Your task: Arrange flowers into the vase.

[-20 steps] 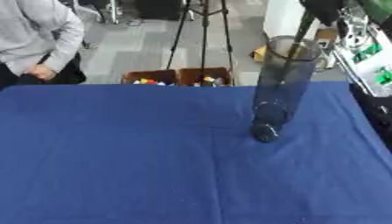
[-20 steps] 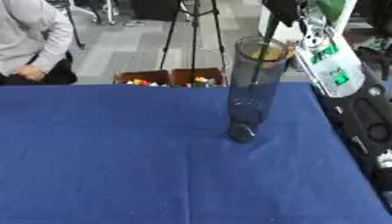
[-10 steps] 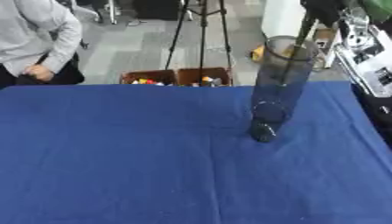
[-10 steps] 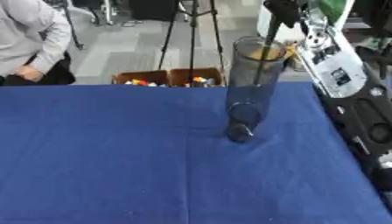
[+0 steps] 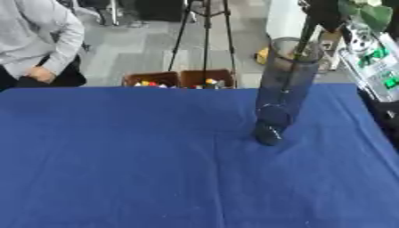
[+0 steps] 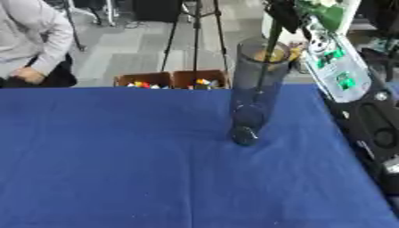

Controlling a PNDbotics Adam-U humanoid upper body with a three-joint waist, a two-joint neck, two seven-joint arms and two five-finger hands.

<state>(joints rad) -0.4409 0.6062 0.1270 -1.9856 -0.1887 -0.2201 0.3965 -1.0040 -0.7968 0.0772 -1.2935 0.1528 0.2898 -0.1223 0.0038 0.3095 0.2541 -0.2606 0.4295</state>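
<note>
The stem (image 5: 300, 53) already enters the vase (image 5: 282, 91), held from above by the right hand (image 6: 282, 12); its fingers I cannot tell. It is best to lower the stem straight, away from the rim, so the vase stays upright on the table (image 5: 140, 169).

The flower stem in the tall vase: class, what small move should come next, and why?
Probably let the stem go and lift the right hand away. The stem already runs down through the mouth of the vase toward its base, the green leaves staying above the rim.

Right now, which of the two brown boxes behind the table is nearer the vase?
The right-hand box, below the tripod; the left-hand box sits one place farther from the vase.
</note>
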